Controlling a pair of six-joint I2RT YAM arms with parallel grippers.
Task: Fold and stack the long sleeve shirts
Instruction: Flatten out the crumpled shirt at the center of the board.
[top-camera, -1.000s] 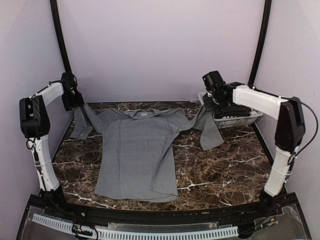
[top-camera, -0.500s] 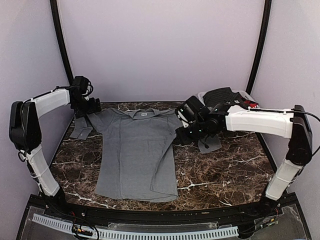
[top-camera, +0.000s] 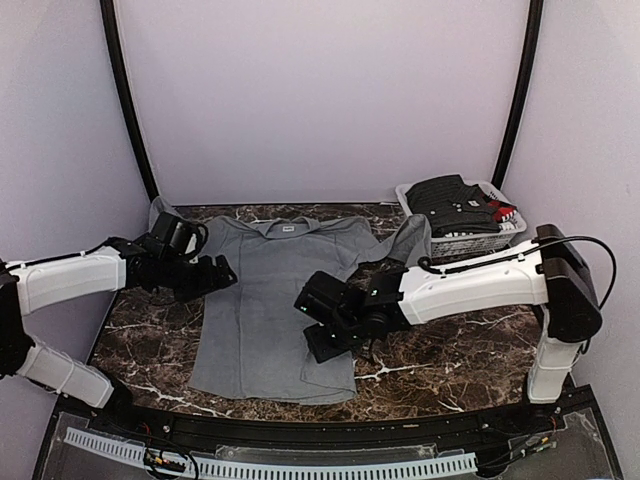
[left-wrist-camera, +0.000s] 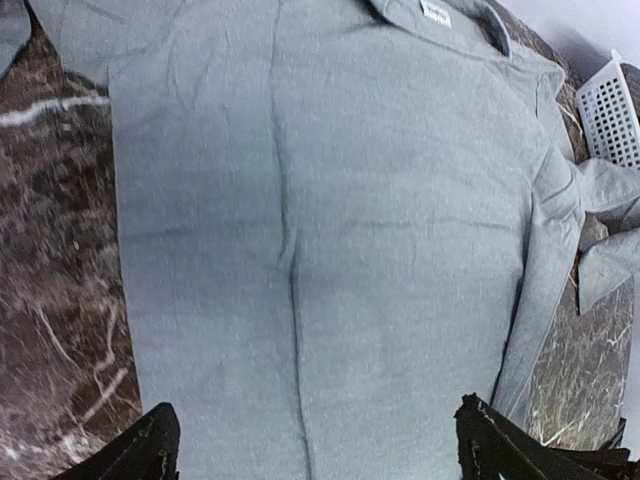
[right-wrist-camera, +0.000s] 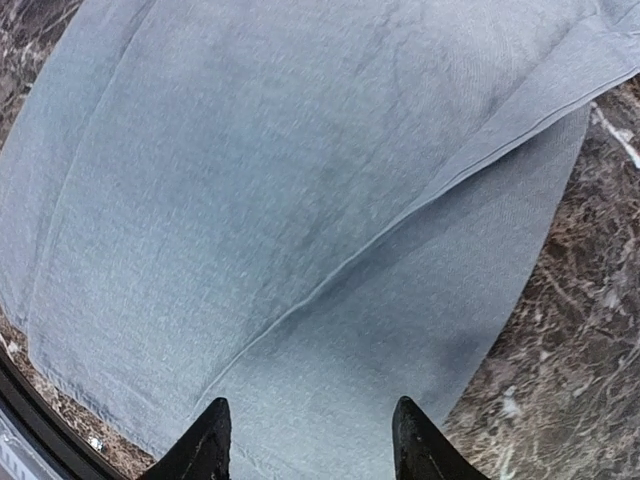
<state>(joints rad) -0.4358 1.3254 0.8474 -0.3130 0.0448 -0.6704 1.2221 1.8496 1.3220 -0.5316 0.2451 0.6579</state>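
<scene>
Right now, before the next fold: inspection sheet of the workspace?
Surface: dark marble-pattern tabletop, nothing spilled.
Job's things: plain grey long-sleeved collared shirt, spread flat, unfolded.
Clutter: white plastic basket, back right, holding dark folded garments.
Grippers: left gripper and right gripper over the shirt, jaws open, empty.
Cables: black cable loops off right arm's elbow, clear of cloth.
Surroundings: plain lilac walls, black frame poles.

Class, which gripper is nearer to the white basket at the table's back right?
Right. The right gripper hovers over the right side of the grey shirt; the left gripper over its left edge, farther from the basket.
</scene>
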